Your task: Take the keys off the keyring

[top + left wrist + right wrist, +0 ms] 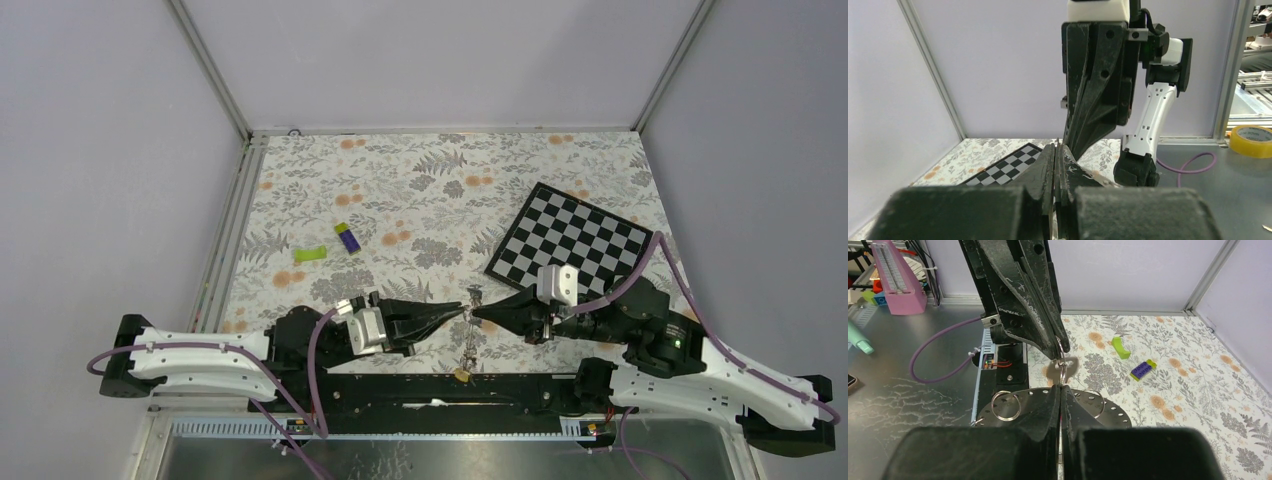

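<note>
The left gripper [462,314] and right gripper [479,313] met tip to tip over the near edge of the table [420,190], both clenched. The left pinched a small ring [1062,347] with a key [1060,371] dangling from it. The right's fingers were pressed together; what they held could not be told. The keyring [1032,402], a perforated grey disc carrying more rings, sat just under the tips. A purple block [1142,370] lay far left.

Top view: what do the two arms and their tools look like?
The left arm and right arm have white shells over black joints, each with a purple cable. The left tool and right tool are black tapering wedges with white camera blocks behind.
</note>
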### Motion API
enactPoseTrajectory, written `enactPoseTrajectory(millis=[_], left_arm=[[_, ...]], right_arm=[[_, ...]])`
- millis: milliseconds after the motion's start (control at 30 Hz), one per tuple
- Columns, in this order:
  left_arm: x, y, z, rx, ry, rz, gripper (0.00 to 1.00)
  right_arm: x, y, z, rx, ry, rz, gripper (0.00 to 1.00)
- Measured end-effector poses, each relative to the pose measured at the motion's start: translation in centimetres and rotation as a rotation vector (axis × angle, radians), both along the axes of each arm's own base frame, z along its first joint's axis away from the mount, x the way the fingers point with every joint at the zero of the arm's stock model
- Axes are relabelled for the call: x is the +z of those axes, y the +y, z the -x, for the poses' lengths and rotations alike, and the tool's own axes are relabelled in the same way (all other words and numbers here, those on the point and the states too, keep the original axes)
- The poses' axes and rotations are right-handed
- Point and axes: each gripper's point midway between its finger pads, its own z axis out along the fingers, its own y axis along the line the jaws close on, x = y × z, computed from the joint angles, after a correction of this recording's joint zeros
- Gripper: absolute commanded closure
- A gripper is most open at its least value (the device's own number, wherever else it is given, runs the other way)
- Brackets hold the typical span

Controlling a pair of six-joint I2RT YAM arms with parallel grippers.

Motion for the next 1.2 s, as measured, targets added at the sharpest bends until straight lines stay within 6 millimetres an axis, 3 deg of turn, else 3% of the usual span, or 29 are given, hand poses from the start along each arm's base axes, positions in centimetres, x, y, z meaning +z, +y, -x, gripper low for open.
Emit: enactPoseTrajectory(millis=[600,1000,1200], left_arm=[[-0.4,0.4,0.3,-0.016,0.033,-0.015,1.00],[-1.6,0.3,-0.3,0.014,0.058,-0.052,1.00],[-1.7,0.3,-0.3,0.013,0.058,-0.054,1.00]], right_arm=[[1.5,-0.6,1.1,0.050,-0.019,-0.001,1.00],[5.5,-1.1,1.7,0.068,-0.063,-0.155,1.00],[5.0,-1.2,0.9,0.025,-0.048,-0.143,0.83]])
